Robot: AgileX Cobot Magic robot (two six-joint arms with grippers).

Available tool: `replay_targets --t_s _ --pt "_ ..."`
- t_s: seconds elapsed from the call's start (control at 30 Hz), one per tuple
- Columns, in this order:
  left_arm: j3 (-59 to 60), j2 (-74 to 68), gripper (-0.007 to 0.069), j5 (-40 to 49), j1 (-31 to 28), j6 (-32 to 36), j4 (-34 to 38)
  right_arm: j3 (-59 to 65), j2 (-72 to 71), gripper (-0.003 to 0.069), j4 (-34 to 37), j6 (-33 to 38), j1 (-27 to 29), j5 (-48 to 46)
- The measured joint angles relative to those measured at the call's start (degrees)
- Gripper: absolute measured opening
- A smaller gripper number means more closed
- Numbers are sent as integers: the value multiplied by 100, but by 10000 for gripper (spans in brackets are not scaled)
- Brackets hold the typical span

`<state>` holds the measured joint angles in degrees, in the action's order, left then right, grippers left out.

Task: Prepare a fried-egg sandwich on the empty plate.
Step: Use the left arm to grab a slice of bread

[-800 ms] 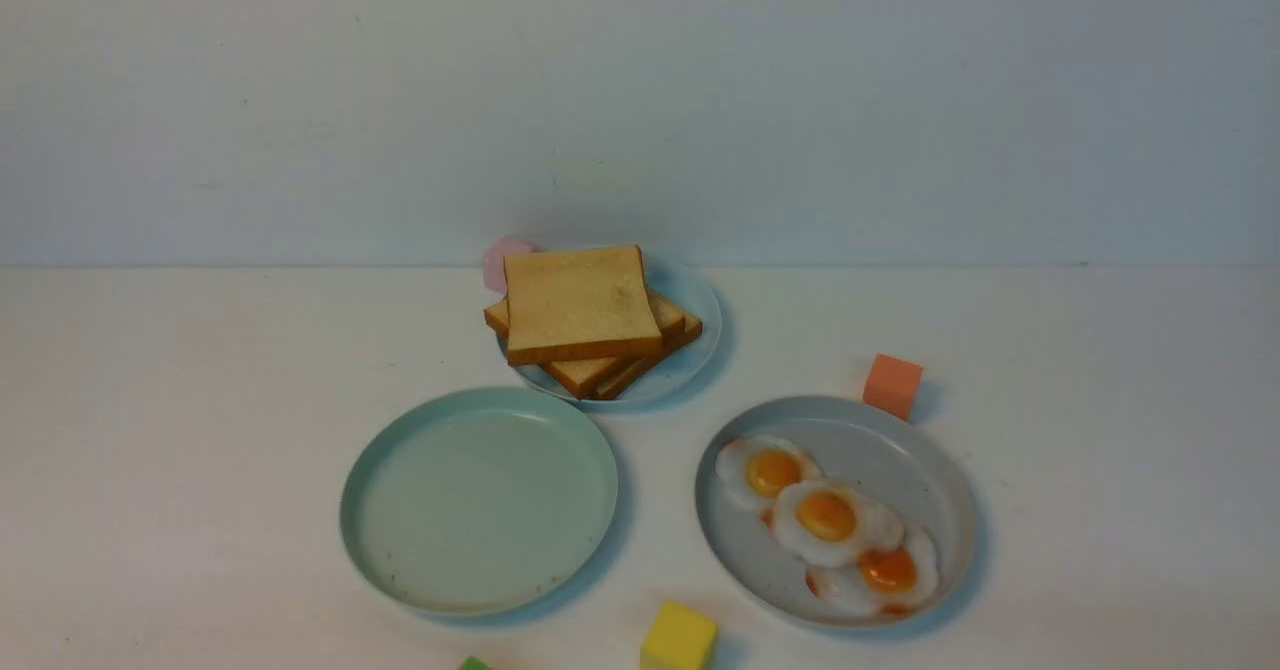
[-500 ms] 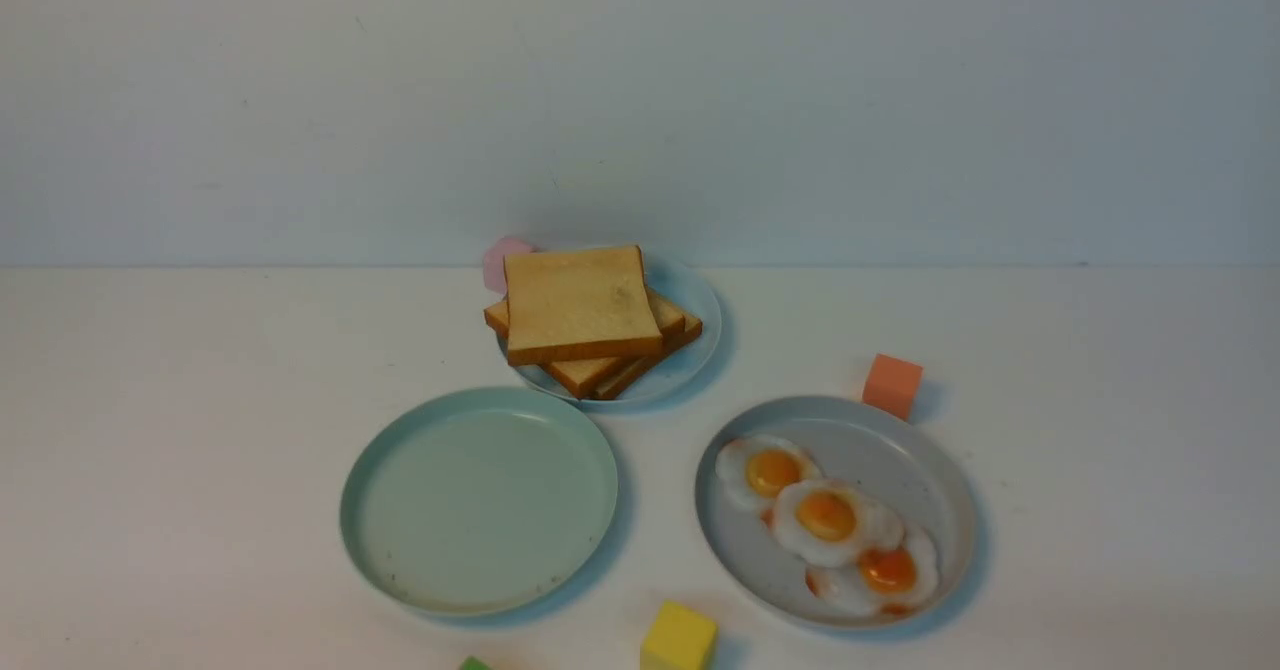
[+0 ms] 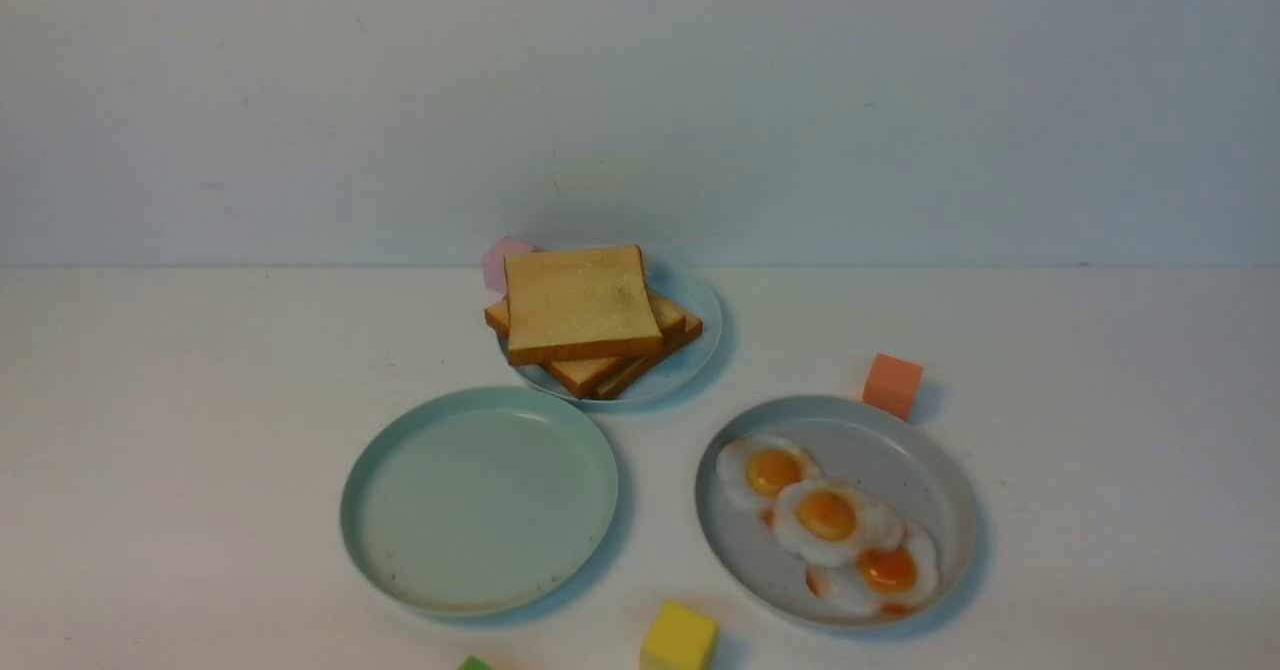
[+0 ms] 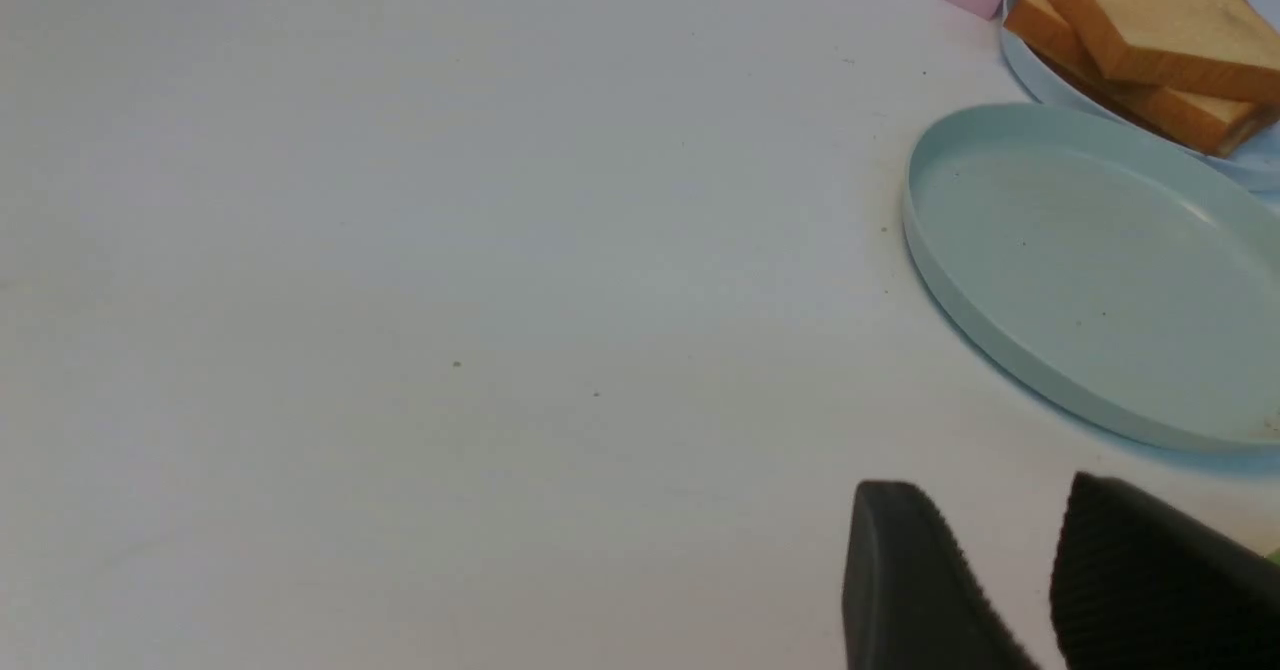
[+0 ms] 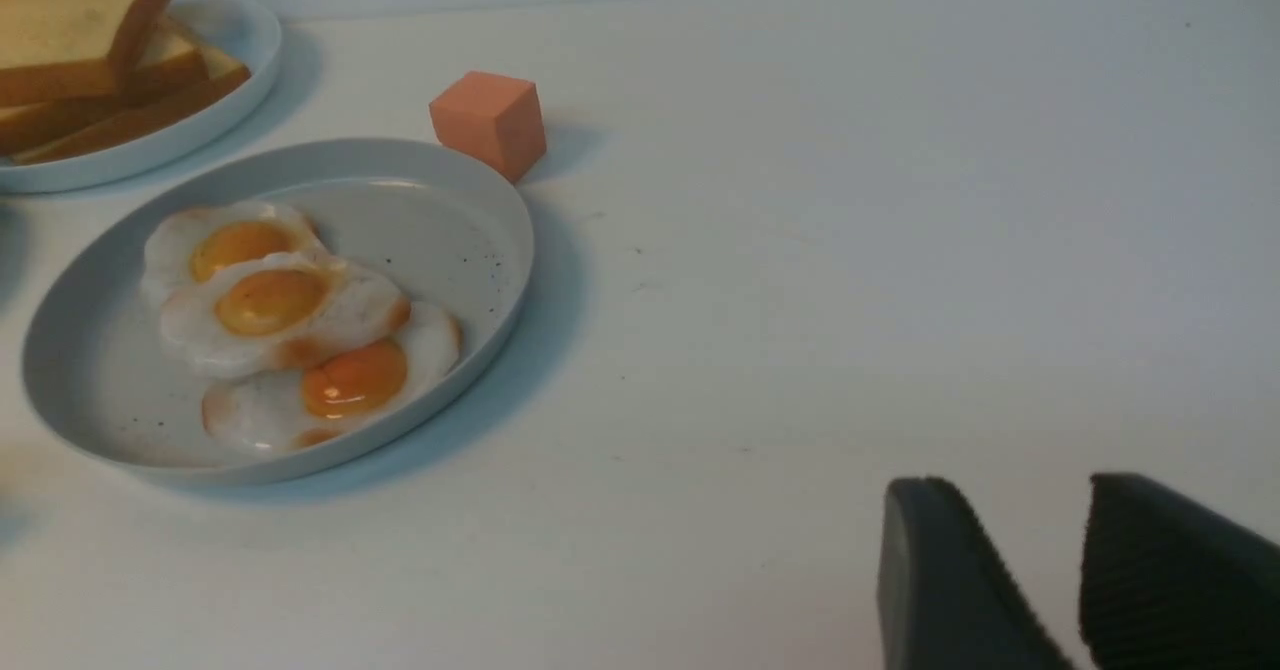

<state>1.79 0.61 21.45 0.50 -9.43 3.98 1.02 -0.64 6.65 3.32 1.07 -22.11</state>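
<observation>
The empty mint-green plate (image 3: 478, 500) sits front, left of centre; it also shows in the left wrist view (image 4: 1090, 270). Behind it a stack of toast slices (image 3: 582, 315) lies on a small light-blue plate (image 3: 700, 300). Three fried eggs (image 3: 825, 517) overlap on a grey-blue plate (image 3: 925, 470) at the right, also in the right wrist view (image 5: 290, 310). No sandwich exists. Neither gripper shows in the front view. My left gripper (image 4: 985, 495) is open and empty over bare table, near the mint plate. My right gripper (image 5: 1010, 490) is open and empty, well right of the egg plate.
An orange cube (image 3: 892, 384) touches the egg plate's far rim. A yellow cube (image 3: 679, 637) and a green block's corner (image 3: 474, 663) sit at the front edge. A pink block (image 3: 500, 258) stands behind the toast. A pale wall closes the back.
</observation>
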Motion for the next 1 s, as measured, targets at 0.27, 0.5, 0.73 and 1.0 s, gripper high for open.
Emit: replay_targets --t_s 0.27,0.5,0.73,1.0 --pt "0 0 239 -1756 0 -1541 2208 0 0 242 0 0 0 0" --pt "-23 0 239 -2430 66 -1906 3115 0 0 242 0 0 0 0" --pt "-1517 -1453 239 -668 636 -1420 2544 0 0 242 -12 0 0 43" --pt "-4266 -4440 217 2851 1036 649 2049 52 0 242 1426 -859 0 1206"
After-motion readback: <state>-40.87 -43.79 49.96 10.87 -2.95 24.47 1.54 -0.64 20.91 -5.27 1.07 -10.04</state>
